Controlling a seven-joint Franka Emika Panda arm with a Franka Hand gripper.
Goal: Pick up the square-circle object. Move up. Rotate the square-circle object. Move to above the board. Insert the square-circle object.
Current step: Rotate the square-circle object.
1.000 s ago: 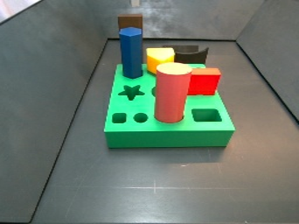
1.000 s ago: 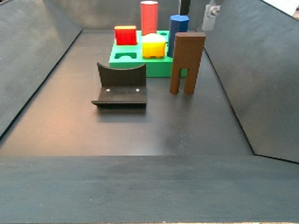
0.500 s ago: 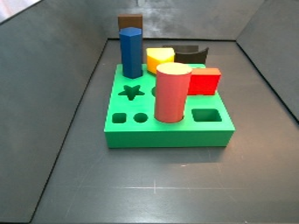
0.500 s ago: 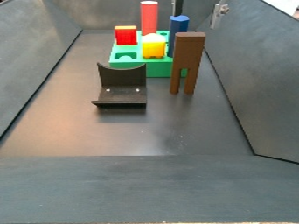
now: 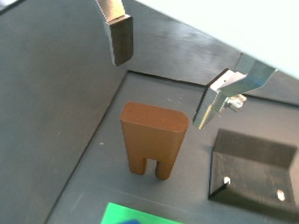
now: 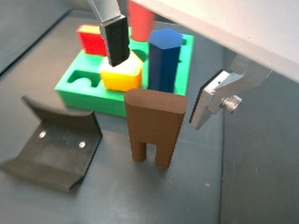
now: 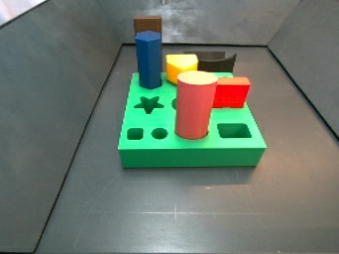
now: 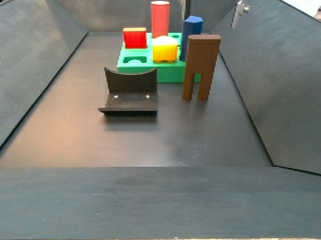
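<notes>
Brown two-pronged square-circle object (image 6: 155,127) under open-jawed gripper (image 6: 163,74)

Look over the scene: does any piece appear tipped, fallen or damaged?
Nothing stands out. The square-circle object stands upright on the floor beside the board, prongs down. The open gripper hovers above it, its fingers not touching.

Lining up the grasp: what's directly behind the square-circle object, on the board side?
The board stands right behind the square-circle object, blue column nearest. The two do not touch. The open gripper hovers above the object.
</notes>
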